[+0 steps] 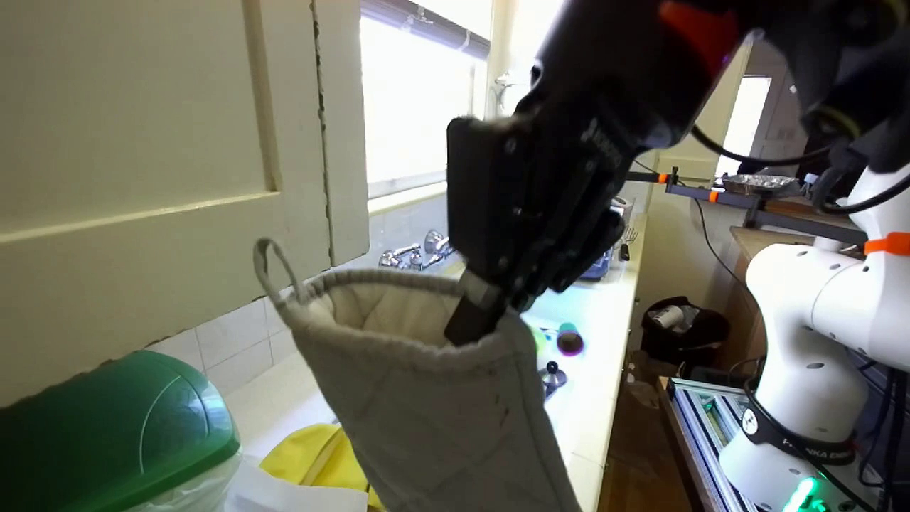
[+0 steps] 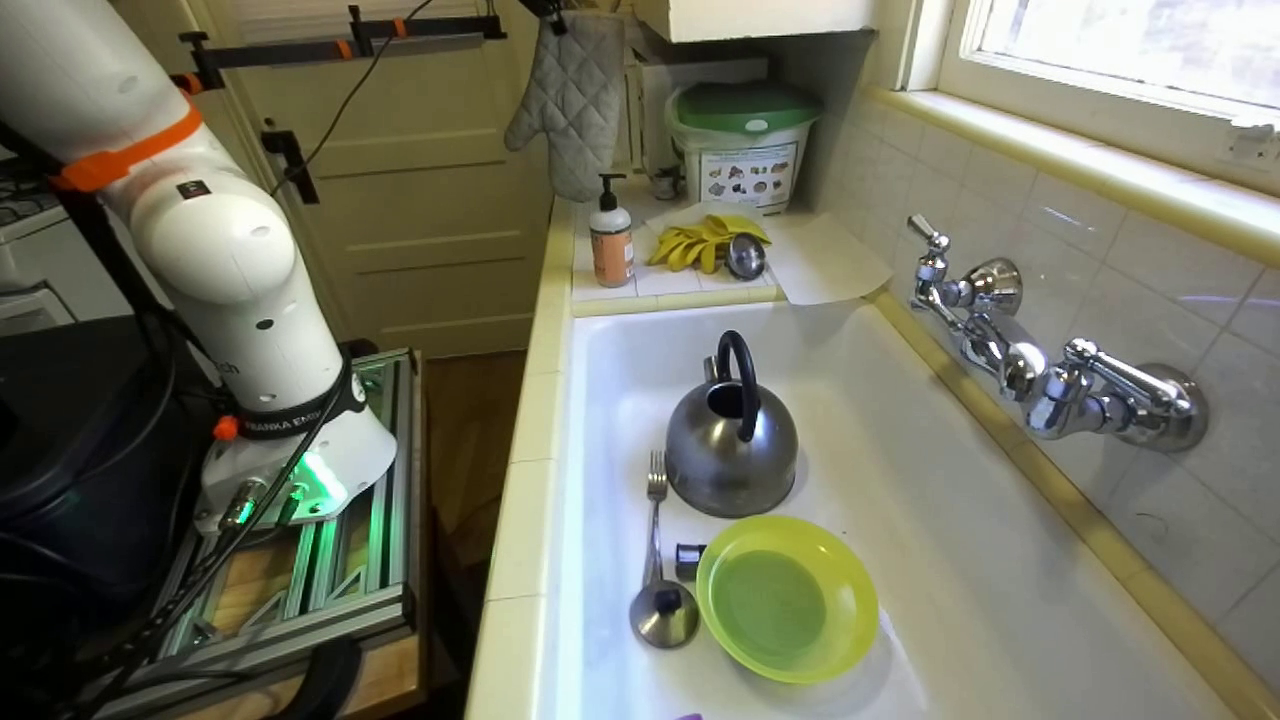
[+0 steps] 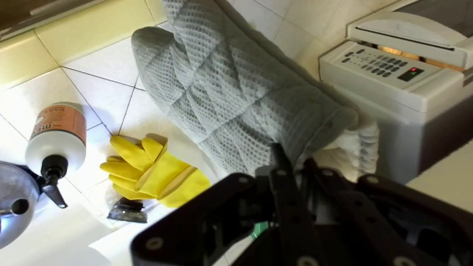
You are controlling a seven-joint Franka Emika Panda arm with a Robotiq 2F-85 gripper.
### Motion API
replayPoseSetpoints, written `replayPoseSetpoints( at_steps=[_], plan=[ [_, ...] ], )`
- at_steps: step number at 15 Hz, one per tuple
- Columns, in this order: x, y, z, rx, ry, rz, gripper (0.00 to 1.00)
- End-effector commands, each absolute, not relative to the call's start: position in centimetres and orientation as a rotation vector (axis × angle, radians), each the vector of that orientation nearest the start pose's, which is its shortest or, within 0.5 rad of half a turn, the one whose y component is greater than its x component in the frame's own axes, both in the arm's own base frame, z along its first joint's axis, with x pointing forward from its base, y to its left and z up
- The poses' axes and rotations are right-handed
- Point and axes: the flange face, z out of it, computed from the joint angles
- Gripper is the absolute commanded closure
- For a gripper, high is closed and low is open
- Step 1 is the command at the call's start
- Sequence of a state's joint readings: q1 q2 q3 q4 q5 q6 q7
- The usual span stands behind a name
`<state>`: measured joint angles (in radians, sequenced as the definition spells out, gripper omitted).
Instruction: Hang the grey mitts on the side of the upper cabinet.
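Observation:
The grey mitt (image 1: 455,412) is quilted, with a rounded top and a thumb lobe. It hangs with its opening up and its closed end down, above the counter, and also shows in an exterior view (image 2: 585,100) and in the wrist view (image 3: 236,92). My gripper (image 1: 487,316) is shut on the rim of the opening, one finger inside the mitt. In the wrist view the gripper (image 3: 293,155) pinches the cuff. A fabric loop (image 1: 277,267) sticks up at the rim's far corner, in front of the upper cabinet (image 1: 298,128). The cabinet's lower edge also shows in an exterior view (image 2: 760,18).
Below are a green-lidded bin (image 2: 745,110), yellow gloves (image 2: 705,243), a soap bottle (image 2: 611,245) and a white appliance (image 3: 384,74). The sink (image 2: 900,400) holds a kettle (image 2: 730,460) and a green bowl (image 2: 785,600). A faucet (image 2: 1000,350) juts from the wall.

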<state>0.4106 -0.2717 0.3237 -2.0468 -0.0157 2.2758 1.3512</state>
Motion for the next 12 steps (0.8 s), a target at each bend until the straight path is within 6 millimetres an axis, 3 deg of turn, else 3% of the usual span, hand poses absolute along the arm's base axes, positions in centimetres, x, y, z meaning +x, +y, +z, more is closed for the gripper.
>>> replayPoseSetpoints(
  at_steps=[1,6,12],
  plan=[
    [34.5,34.2,64.8,-2.543,0.799,-0.502,0.98],
    [31.9,32.0,69.2,-2.526,0.746,-0.49,0.98],
    [29.1,27.3,74.6,-2.619,0.679,-0.524,0.98]
  ],
)
